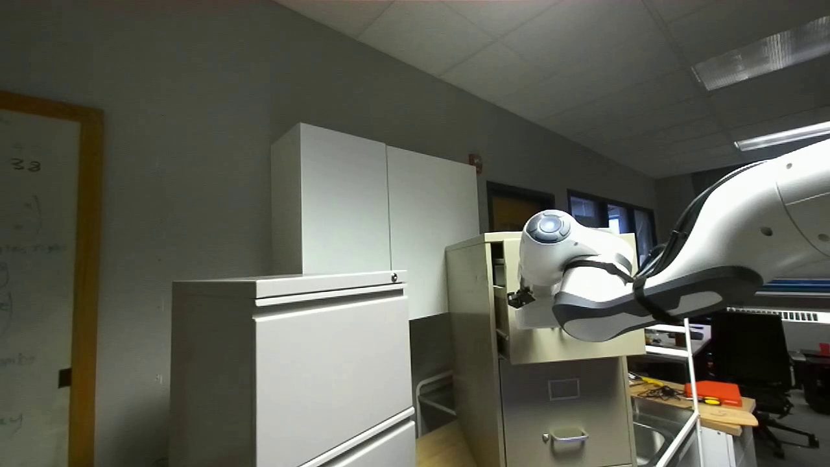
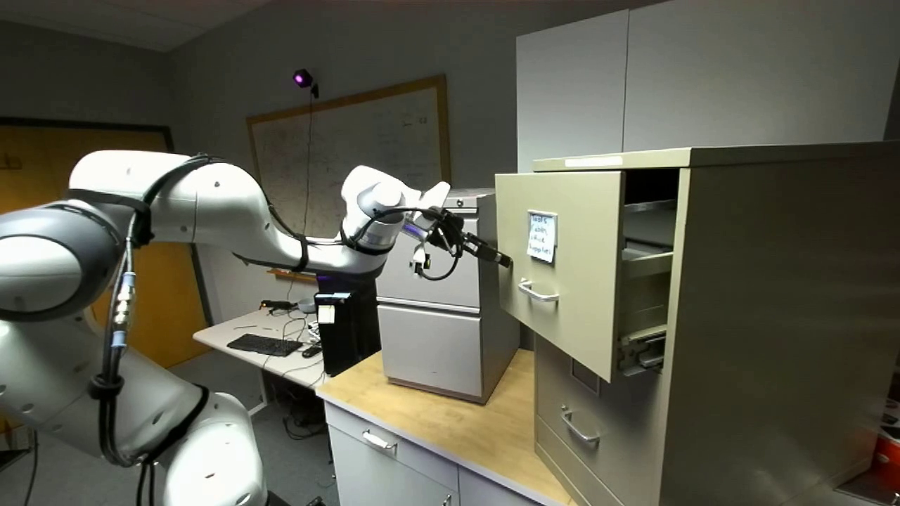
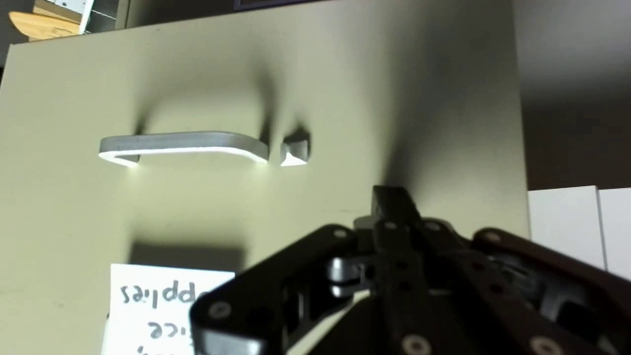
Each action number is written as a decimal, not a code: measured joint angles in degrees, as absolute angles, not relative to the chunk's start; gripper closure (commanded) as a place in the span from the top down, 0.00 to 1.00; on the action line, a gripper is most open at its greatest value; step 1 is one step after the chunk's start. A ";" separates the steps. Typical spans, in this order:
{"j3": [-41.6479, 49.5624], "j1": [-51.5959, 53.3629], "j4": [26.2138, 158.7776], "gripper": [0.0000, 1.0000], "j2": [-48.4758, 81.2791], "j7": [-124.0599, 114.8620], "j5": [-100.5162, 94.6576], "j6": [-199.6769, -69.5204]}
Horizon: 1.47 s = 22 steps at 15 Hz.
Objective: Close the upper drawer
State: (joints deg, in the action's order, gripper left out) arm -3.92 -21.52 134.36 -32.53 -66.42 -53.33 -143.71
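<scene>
The upper drawer of the beige filing cabinet stands pulled out; its flat front shows in both exterior views (image 1: 583,349) (image 2: 583,274) and fills much of the wrist view (image 3: 345,88). Its dark inside and side rail show in the gap behind the front. A silver handle (image 2: 538,290) and a white label (image 2: 542,237) are on the front. My gripper (image 2: 505,260) points at the front near its edge, beside the handle. In the wrist view the fingers (image 3: 392,197) are together with nothing between them. The tips are at or very close to the front; I cannot tell if they touch.
The beige cabinet's lower drawer (image 1: 564,405) is shut below. A pale grey cabinet (image 1: 331,370) stands beside it on the wooden counter (image 2: 422,407), near my arm. White wall cabinets (image 1: 343,201) hang behind. A loose cable (image 2: 450,270) hangs by the gripper.
</scene>
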 measured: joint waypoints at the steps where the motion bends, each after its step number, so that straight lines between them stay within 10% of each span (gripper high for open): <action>1: -3.87 -21.41 134.37 0.00 -32.50 -66.93 -53.65 -143.69; 22: 1.93 -14.99 120.93 0.00 -20.76 -62.66 -47.15 -135.79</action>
